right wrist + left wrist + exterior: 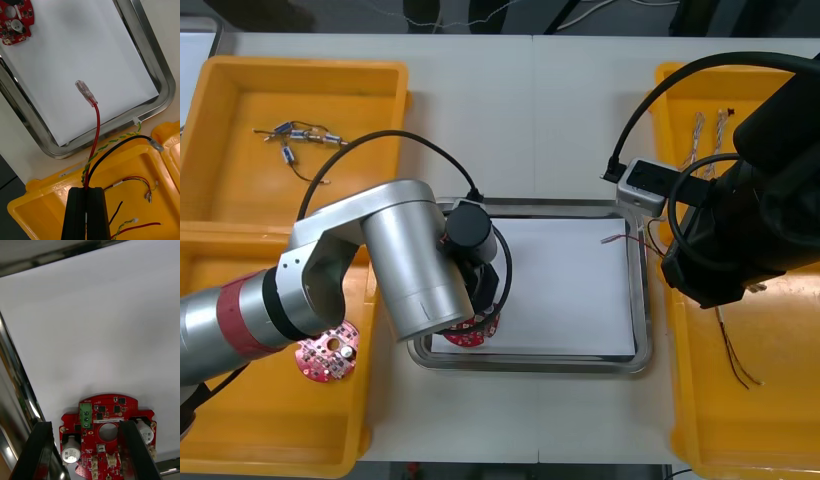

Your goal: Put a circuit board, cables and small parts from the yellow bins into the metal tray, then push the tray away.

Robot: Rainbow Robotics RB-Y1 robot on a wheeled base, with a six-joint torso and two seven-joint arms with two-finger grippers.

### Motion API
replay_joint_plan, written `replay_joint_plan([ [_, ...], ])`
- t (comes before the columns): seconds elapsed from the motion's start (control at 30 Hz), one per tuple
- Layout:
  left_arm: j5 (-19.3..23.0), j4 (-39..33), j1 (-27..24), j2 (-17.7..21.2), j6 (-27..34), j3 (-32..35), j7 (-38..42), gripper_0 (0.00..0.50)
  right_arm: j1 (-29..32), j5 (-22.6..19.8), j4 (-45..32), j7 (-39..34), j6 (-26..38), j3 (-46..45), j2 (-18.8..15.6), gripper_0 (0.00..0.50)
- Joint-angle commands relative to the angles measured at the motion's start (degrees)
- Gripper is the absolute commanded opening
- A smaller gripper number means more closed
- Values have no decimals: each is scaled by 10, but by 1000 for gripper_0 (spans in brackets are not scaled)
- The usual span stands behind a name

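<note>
Over tray (643, 300), left end effector (85, 426) apart by board (108, 408); right end effector (87, 190) clamps cables (98, 123).

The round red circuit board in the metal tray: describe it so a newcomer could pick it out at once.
Find the shiny metal tray with a white inside, between the yellow bins. The round red circuit board lies in its near left corner, under the left gripper. Unlike the second red board in the near left yellow bin, it lies on white.

Identify the left arm (408, 262) by its silver housings, red band and black joint rings; the right arm (770, 205) is black.
</note>
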Motion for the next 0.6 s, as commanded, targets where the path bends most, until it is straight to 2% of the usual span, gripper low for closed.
replay_joint_plan([
  [0.03, 38, -49, -13, 28, 41, 58, 33, 500, -40, 9, -15, -3, 0, 45, 22, 0],
  [0.23, 73, -75, -18, 45, 74, 95, 33, 500, -85, 39, -7, 0, 0, 119, 50, 0],
  [0.47, 119, -93, -20, 86, 89, 148, 30, 500, -129, 79, 29, 20, 0, 195, 113, 0],
  [0.6, 140, -93, -20, 105, 109, 179, 25, 500, -136, 101, 41, 32, 0, 215, 134, 0],
])
